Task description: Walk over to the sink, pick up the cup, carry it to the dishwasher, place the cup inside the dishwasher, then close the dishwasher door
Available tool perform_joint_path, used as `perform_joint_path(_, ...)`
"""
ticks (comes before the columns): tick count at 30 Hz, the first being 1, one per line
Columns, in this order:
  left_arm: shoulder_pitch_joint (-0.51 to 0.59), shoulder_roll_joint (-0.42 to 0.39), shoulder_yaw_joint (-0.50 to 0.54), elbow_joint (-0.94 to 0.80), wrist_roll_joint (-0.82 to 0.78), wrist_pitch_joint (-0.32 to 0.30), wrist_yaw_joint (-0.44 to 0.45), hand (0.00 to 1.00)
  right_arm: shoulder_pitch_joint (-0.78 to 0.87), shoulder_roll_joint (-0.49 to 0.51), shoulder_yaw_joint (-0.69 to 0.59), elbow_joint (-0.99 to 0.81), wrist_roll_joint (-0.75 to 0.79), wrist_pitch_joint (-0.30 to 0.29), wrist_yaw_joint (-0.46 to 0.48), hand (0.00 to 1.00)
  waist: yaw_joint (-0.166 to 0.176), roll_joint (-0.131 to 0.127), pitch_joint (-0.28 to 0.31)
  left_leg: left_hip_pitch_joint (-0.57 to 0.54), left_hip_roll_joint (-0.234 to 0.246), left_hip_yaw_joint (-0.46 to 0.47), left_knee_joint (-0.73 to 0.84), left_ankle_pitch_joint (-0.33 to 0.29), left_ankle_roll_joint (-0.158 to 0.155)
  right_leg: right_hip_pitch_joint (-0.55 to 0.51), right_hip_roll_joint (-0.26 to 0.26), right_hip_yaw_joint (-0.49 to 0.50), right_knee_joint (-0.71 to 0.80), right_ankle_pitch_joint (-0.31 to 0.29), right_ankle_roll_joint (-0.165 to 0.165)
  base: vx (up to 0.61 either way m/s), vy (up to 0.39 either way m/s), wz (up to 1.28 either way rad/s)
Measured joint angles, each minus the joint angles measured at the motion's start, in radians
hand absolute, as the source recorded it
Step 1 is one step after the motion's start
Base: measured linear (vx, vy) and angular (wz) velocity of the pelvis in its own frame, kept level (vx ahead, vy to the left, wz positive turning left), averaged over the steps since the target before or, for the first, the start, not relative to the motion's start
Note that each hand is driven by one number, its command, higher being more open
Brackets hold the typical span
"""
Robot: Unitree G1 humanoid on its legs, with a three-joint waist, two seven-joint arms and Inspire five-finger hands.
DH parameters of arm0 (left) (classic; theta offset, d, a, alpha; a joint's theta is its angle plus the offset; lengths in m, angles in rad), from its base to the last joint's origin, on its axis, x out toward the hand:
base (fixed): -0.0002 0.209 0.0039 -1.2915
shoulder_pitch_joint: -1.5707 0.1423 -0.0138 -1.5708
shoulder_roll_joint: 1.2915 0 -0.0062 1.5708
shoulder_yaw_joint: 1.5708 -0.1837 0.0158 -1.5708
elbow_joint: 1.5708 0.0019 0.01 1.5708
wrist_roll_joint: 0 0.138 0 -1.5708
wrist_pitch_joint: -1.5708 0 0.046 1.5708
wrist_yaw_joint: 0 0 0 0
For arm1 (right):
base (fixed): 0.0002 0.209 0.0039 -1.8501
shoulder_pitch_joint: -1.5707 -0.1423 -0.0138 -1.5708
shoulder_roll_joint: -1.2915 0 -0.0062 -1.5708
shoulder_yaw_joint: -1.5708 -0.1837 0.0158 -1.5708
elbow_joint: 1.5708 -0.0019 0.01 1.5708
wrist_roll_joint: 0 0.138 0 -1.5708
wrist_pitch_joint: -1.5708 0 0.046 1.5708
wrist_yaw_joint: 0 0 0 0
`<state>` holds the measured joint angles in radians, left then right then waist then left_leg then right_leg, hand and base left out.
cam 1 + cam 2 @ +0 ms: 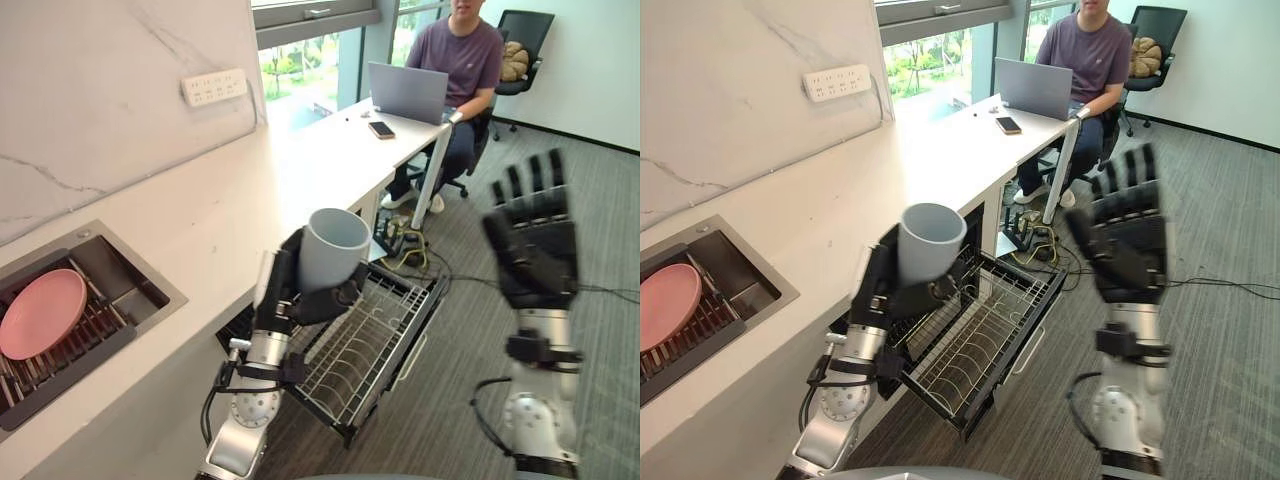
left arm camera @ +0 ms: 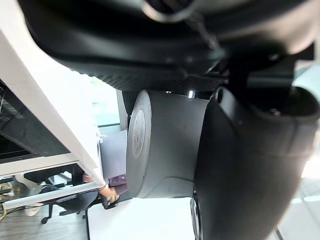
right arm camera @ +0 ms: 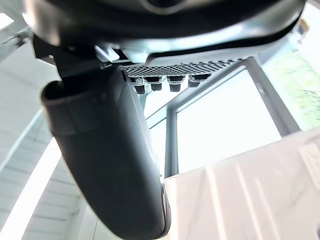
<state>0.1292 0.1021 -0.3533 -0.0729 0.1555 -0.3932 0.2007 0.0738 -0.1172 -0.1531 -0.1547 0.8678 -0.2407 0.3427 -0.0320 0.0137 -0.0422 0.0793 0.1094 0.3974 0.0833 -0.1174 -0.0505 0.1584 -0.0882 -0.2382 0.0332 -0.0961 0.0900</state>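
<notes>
Underneath, the cup's (image 2: 165, 150) flat grey base, snug in the left hand (image 2: 240, 160).

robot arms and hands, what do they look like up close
The left arm and right arm are silver-grey rounded metal segments with black collars at the wrists. The left hand and right hand are matt black, with blocky segmented fingers and a thick smooth thumb; the wrist views show a fine dotted texture on the palms.

Laptop (image 1: 408, 92); phone (image 1: 381, 129) beside it — person (image 1: 462, 55) (seated) behind.
</notes>
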Motion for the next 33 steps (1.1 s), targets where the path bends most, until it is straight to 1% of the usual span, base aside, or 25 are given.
perform_joint_path(2, -0.007, -0.001, -0.005, 0.018, 0.026, 0.002, 0.01, 0.0, 0.0, 0.031, 0.068, 0.023, -0.018, 0.001, -0.011, 1.0, 0.009, 0.0, 0.0, 0.0, -0.006, -0.011, -0.011, 0.0, 0.001, 0.0, -0.002, -0.016, -0.004, 0.002, 0.002, 0.04, 0.007, 0.1)
perform_joint_path(4, -0.012, -0.001, -0.005, 0.022, 0.032, 0.002, 0.023, 0.0, 0.0, 0.045, 0.102, 0.036, -0.04, 0.001, -0.018, 1.0, 0.014, 0.0, 0.0, 0.0, -0.009, -0.022, -0.013, 0.0, 0.002, 0.001, -0.002, -0.023, -0.005, 0.002, 0.003, 0.03, -0.014, 0.13)
perform_joint_path(5, -0.022, -0.001, -0.006, 0.025, 0.034, 0.002, 0.037, 0.0, -0.004, 0.05, 0.139, 0.052, -0.057, 0.0, -0.018, 1.0, 0.018, 0.0, 0.0, 0.0, -0.009, -0.033, -0.017, 0.0, 0.002, 0.001, -0.001, -0.032, -0.005, 0.003, 0.003, 0.02, -0.025, 0.13)
perform_joint_path(8, -0.04, -0.001, -0.009, 0.025, 0.044, 0.002, 0.044, 0.0, -0.01, 0.05, 0.211, 0.09, -0.1, 0.001, -0.018, 1.0, 0.019, 0.0, 0.0, -0.001, -0.011, -0.034, -0.023, 0.0, 0.002, 0.0, 0.0, -0.041, -0.009, 0.008, 0.006, 0.01, -0.01, 0.03)
perform_joint_path(9, -0.043, -0.001, -0.009, 0.025, 0.047, 0.002, 0.045, 0.0, -0.009, 0.05, 0.22, 0.1, -0.13, 0.003, -0.016, 1.0, 0.019, 0.0, 0.0, -0.001, -0.011, -0.034, -0.024, 0.0, 0.002, 0.0, 0.001, -0.042, -0.013, 0.012, 0.009, 0.02, -0.025, -0.06)
perform_joint_path(10, -0.047, -0.001, -0.006, 0.025, 0.058, 0.002, 0.045, 0.0, -0.008, 0.049, 0.219, 0.11, -0.229, 0.009, -0.009, 1.0, 0.019, 0.0, 0.0, -0.003, -0.011, -0.035, -0.028, 0.0, 0.002, -0.003, 0.001, -0.042, -0.018, 0.017, 0.01, 0.02, -0.024, -0.12)
perform_joint_path(12, -0.045, 0.015, 0.012, 0.03, 0.062, 0.002, 0.037, 0.0, -0.005, 0.042, 0.213, 0.095, -0.283, 0.009, 0.011, 1.0, 0.017, 0.0, 0.0, -0.003, -0.014, -0.035, -0.033, 0.0, 0.002, -0.007, -0.001, -0.042, -0.02, 0.017, 0.01, 0.02, -0.021, -0.12)
perform_joint_path(13, -0.046, 0.024, 0.013, 0.03, 0.062, 0.002, 0.032, 0.0, -0.002, 0.027, 0.208, 0.08, -0.296, 0.016, 0.022, 1.0, 0.017, 0.0, 0.001, -0.003, -0.015, -0.035, -0.035, 0.0, 0.002, -0.008, -0.001, -0.042, -0.02, 0.019, 0.012, 0.03, -0.018, -0.03)
perform_joint_path(14, -0.046, 0.026, 0.012, 0.029, 0.061, 0.002, 0.025, 0.0, 0.005, -0.001, 0.206, 0.038, -0.303, 0.056, 0.03, 1.0, 0.018, 0.0, 0.001, 0.0, -0.014, -0.036, -0.036, 0.0, 0.002, -0.006, 0.0, -0.042, -0.019, 0.023, 0.012, 0.0, 0.0, 0.0)
perform_joint_path(16, -0.046, 0.027, 0.012, 0.023, 0.061, 0.002, 0.023, 0.0, 0.01, -0.023, 0.209, -0.001, -0.304, 0.093, 0.039, 1.0, 0.017, 0.0, 0.001, 0.005, -0.013, -0.036, -0.036, 0.0, 0.002, -0.005, 0.0, -0.042, -0.013, 0.023, 0.011, 0.04, -0.027, -0.02)
perform_joint_path(17, -0.046, 0.027, 0.013, 0.005, 0.061, 0.007, 0.024, 0.0, 0.01, -0.03, 0.209, -0.033, -0.305, 0.125, 0.041, 1.0, 0.018, 0.0, 0.001, 0.01, -0.01, -0.036, -0.036, 0.0, 0.002, -0.004, 0.001, -0.042, -0.007, 0.023, 0.011, 0.04, -0.037, -0.05)
perform_joint_path(21, -0.046, 0.027, 0.012, -0.013, 0.062, 0.019, 0.035, 0.0, 0.009, -0.036, 0.215, -0.08, -0.323, 0.159, 0.019, 1.0, 0.017, 0.003, 0.002, 0.03, 0.004, -0.038, -0.036, 0.0, 0.002, -0.007, 0.008, -0.045, 0.035, 0.023, 0.011, 0.04, -0.044, -0.05)
perform_joint_path(22, -0.046, 0.025, 0.012, -0.013, 0.062, 0.025, 0.035, 0.0, 0.008, -0.045, 0.223, -0.086, -0.324, 0.167, 0.004, 1.0, 0.015, 0.013, 0.009, 0.04, 0.019, -0.046, -0.036, 0.001, 0.003, -0.028, 0.015, -0.048, 0.088, 0.021, 0.01, 0.04, -0.06, -0.1)
perform_joint_path(23, -0.048, 0.023, 0.012, -0.015, 0.062, 0.034, 0.035, 0.0, 0.005, -0.053, 0.234, -0.094, -0.324, 0.172, -0.005, 1.0, 0.015, 0.039, 0.025, 0.046, 0.043, -0.062, -0.037, 0.001, 0.004, -0.065, 0.024, -0.053, 0.131, -0.044, -0.013, 0.02, -0.054, -0.15)
perform_joint_path(24, -0.049, 0.025, 0.014, -0.017, 0.061, 0.036, 0.035, 0.0, 0.005, -0.053, 0.247, -0.099, -0.324, 0.175, -0.01, 1.0, 0.016, 0.023, 0.017, 0.043, 0.039, -0.064, -0.037, 0.001, 0.003, -0.062, 0.025, -0.054, 0.058, -0.025, -0.02, -0.02, -0.064, -0.12)
perform_joint_path(25, -0.056, 0.035, 0.015, -0.027, 0.059, 0.048, 0.035, 0.0, 0.002, -0.053, 0.27, -0.122, -0.324, 0.186, -0.017, 1.0, 0.014, -0.009, 0.019, 0.037, 0.011, -0.064, -0.035, -0.008, 0.001, -0.058, 0.005, -0.062, -0.035, 0.06, -0.016, 0.0, -0.102, -0.02)
perform_joint_path(26, -0.061, 0.029, 0.003, -0.028, 0.057, 0.056, 0.032, 0.0, 0.002, -0.063, 0.283, -0.136, -0.326, 0.19, -0.018, 1.0, 0.013, -0.005, 0.023, 0.031, 0.01, -0.068, -0.036, -0.021, -0.008, -0.042, 0.004, -0.072, -0.07, 0.058, -0.014, 0.01, -0.105, 0.01)
perform_joint_path(27, -0.061, 0.026, 0.0, -0.029, 0.051, 0.06, 0.031, 0.0, 0.003, -0.062, 0.281, -0.136, -0.326, 0.19, -0.023, 1.0, 0.014, -0.003, 0.024, 0.03, 0.01, -0.066, -0.035, -0.021, -0.008, -0.041, 0.005, -0.071, -0.075, 0.058, -0.014, 0.02, -0.101, 0.02)
perform_joint_path(28, -0.06, 0.025, -0.007, -0.029, 0.028, 0.08, 0.016, 0.0, 0.006, -0.069, 0.281, -0.136, -0.325, 0.196, -0.031, 1.0, 0.015, 0.004, 0.024, 0.032, 0.012, -0.067, -0.033, -0.021, -0.008, -0.037, 0.007, -0.072, -0.075, 0.058, -0.014, 0.0, -0.052, -0.02)
perform_joint_path(29, -0.061, 0.025, -0.009, -0.029, -0.01, 0.088, -0.016, 0.0, 0.006, -0.076, 0.281, -0.136, -0.321, 0.196, -0.035, 1.0, 0.014, 0.006, 0.023, 0.034, 0.013, -0.068, -0.03, -0.021, -0.009, -0.033, 0.008, -0.073, -0.074, 0.058, -0.014, -0.01, -0.042, 0.0)
perform_joint_path(33, -0.061, 0.024, -0.011, -0.03, -0.087, 0.089, -0.051, 0.0, 0.006, -0.087, 0.281, -0.147, -0.308, 0.195, -0.043, 1.0, 0.012, 0.005, 0.023, 0.033, 0.011, -0.069, -0.026, -0.023, -0.01, -0.034, 0.004, -0.072, -0.071, 0.058, -0.014, -0.01, 0.003, 0.01)
